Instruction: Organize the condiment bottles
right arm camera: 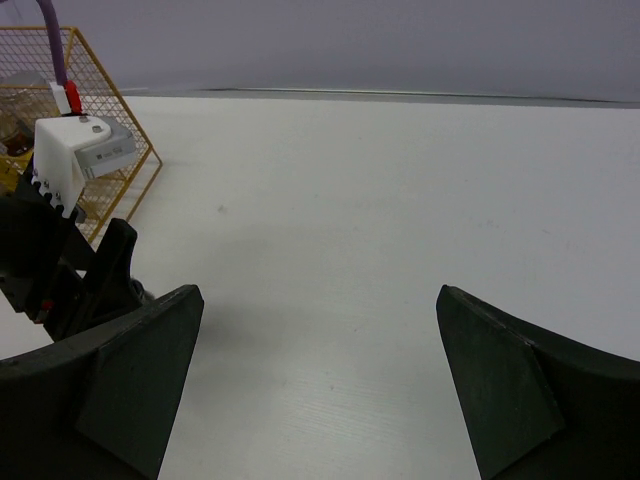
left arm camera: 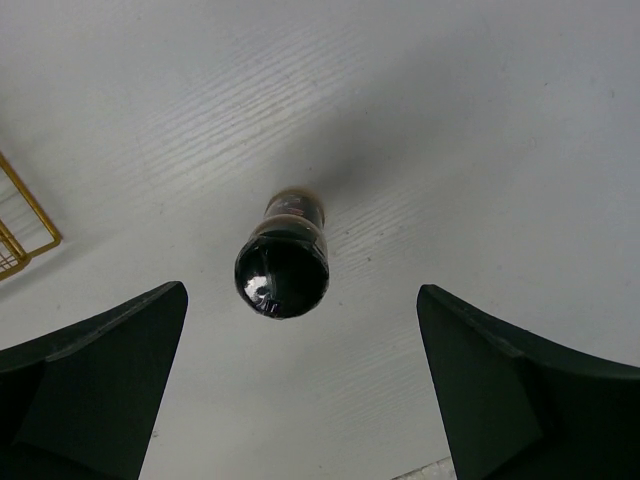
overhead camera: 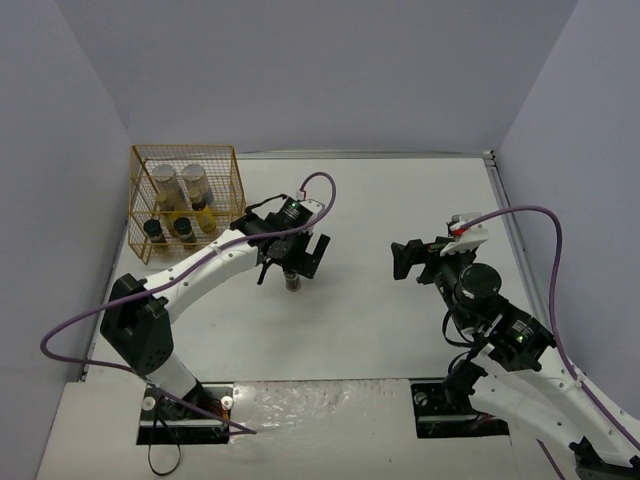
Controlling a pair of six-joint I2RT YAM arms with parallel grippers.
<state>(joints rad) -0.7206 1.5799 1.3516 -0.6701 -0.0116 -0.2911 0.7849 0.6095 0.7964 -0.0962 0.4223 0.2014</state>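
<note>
The left end effector (overhead camera: 291,266) hangs with its black fingers spread wide over a short dark glass jar with a black lid (left arm camera: 282,278). Neither finger touches the jar. It stands upright on the white bench (overhead camera: 380,200), near the yellow wire basket (overhead camera: 185,150) and to its right. Two pale silver-lidded jars (overhead camera: 165,182) stand inside the basket. The right end effector (overhead camera: 403,262), spread and empty, is well right of the basket.

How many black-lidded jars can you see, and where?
3 black-lidded jars: two along the wire basket's near side, one on the table below the left gripper. More may be hidden.
</note>
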